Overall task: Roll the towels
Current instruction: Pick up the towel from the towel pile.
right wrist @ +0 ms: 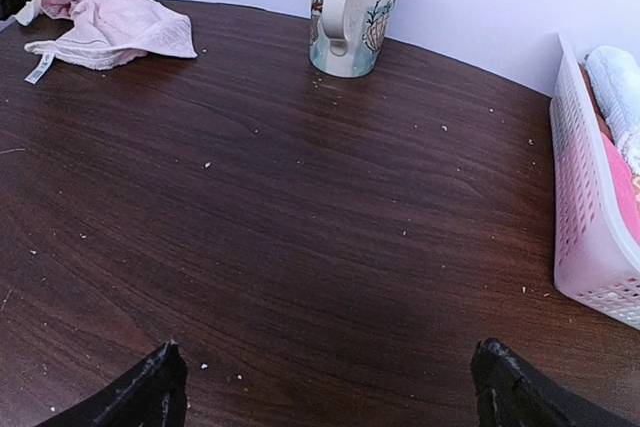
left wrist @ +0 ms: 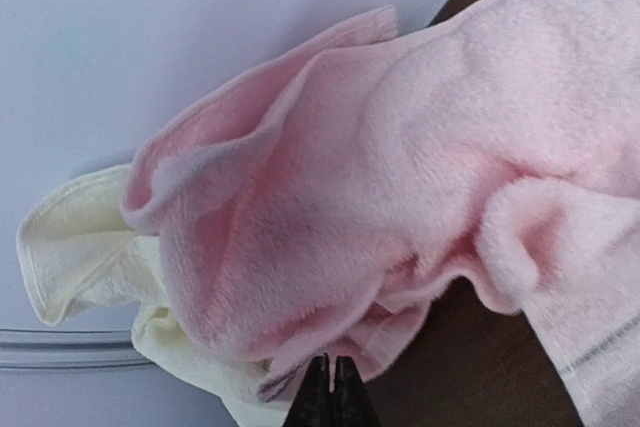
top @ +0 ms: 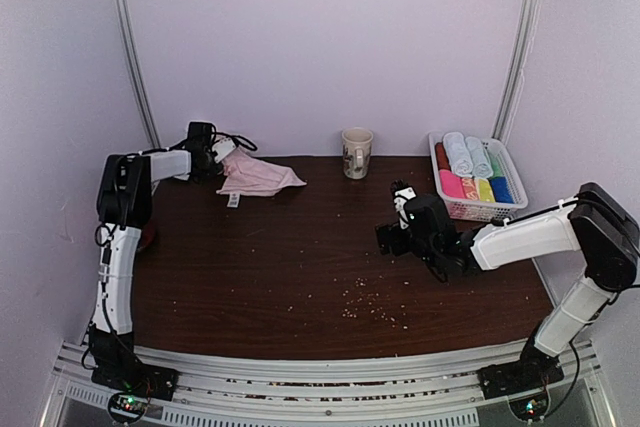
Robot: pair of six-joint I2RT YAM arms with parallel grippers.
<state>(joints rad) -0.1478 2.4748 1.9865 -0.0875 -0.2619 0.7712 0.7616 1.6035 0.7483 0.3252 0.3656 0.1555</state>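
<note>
A: So, where are the towels?
B: Left of the cream ceramic mug (top: 357, 152), at the dark wooden table's (top: 300, 267) back edge. One pale pink cloth towel (left wrist: 400, 197) is bunched over one cream-white cloth towel (left wrist: 70, 247). The left gripper (left wrist: 333, 392) is pressed closed at the pink hem; whether it has pinched cloth I cannot tell.
A: Containers?
B: One white plastic basket (top: 480, 212) stands right of the mug, holding two blue-grey rolls (top: 468, 155) and a row of bright rolls (top: 478, 189). The right gripper (right wrist: 335, 402) gapes wide and empty over open tabletop in front of the mug.

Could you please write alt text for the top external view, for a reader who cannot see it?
The left gripper is shut on the edge of a crumpled pale pink towel at the far left of a dark wooden table. The right gripper hangs open mid-table, near a mug and a white basket of rolled towels.
</note>
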